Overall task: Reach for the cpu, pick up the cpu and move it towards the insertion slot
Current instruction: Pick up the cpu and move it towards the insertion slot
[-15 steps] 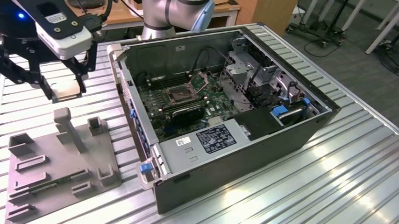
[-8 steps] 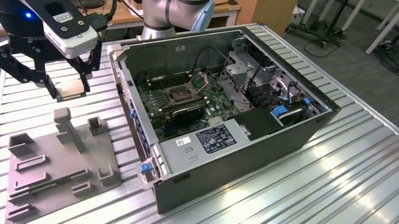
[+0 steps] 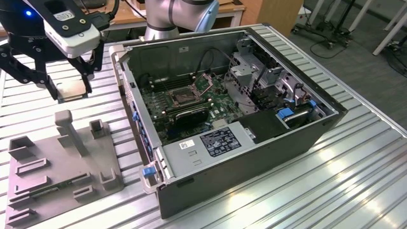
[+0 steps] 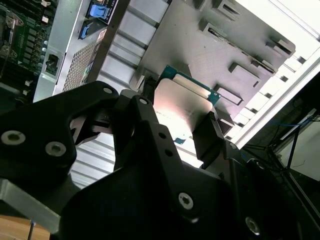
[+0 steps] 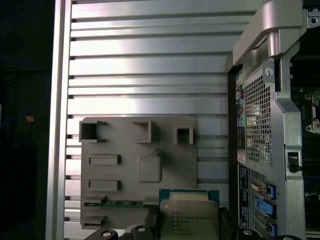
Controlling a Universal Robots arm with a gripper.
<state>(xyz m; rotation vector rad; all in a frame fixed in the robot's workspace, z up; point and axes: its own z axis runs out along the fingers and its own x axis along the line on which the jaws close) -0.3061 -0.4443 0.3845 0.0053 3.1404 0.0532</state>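
black pincer [image 4: 176, 120] grips the cpu [image 4: 184, 102] by its edges, likely sparing its contacts, near the grey tray [image 3: 57, 167], well apart from the insertion slot [image 3: 181, 98] in the case [image 3: 267, 157].

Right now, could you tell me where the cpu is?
The cpu is gripped in the end effector at the exterior view's left, near the fixture tray, outside the computer case.

An open computer case [image 3: 267, 157] lies on its side on a slatted aluminium table [image 3: 343, 191], its green motherboard [image 3: 222, 102] exposed above a silver power supply [image 3: 213, 143] — a blue latch [image 3: 149, 171] marks the near corner. To the exterior view's left, just beside the case, a grey fixture tray [image 3: 60, 164] of upright blocks sits on the slats; grey carpet [image 3: 362, 71] lies beyond.
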